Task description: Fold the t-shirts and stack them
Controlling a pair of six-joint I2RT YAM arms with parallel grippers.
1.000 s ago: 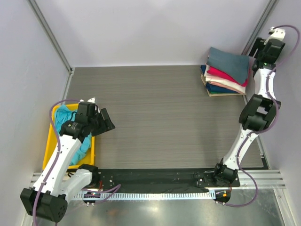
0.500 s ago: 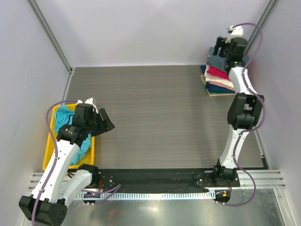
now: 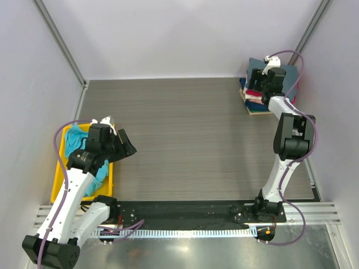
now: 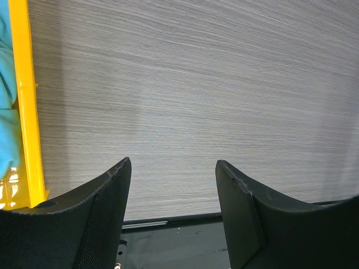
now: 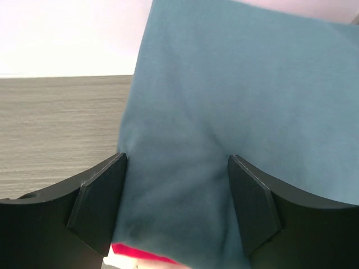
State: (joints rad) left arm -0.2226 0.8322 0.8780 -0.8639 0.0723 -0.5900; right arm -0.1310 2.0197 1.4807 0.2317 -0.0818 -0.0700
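Overhead: high behind the near edge, whole tabletop (image 3: 185,129). Left wrist: low, close, tabletop and yellow bin (image 4: 25,112) edge. Right wrist: close on slate t-shirt (image 5: 235,112); overhead shares both.

**Far right corner** of the grey wood-grain table (image 3: 185,129): a stack of folded cotton t-shirts (image 3: 253,104). The slate grey-blue folded tee (image 3: 290,77) lies on top, with the crimson folded tee (image 5: 134,253) directly beneath it. The right gripper (image 5: 176,162) hangs over the left part of the stack.

**Near left:** the yellow plastic bin (image 3: 58,174) stands at the table's left edge, with the bright teal crumpled tee (image 3: 74,140) inside it. The left gripper (image 4: 171,168) hangs over bare table just right of the bin.
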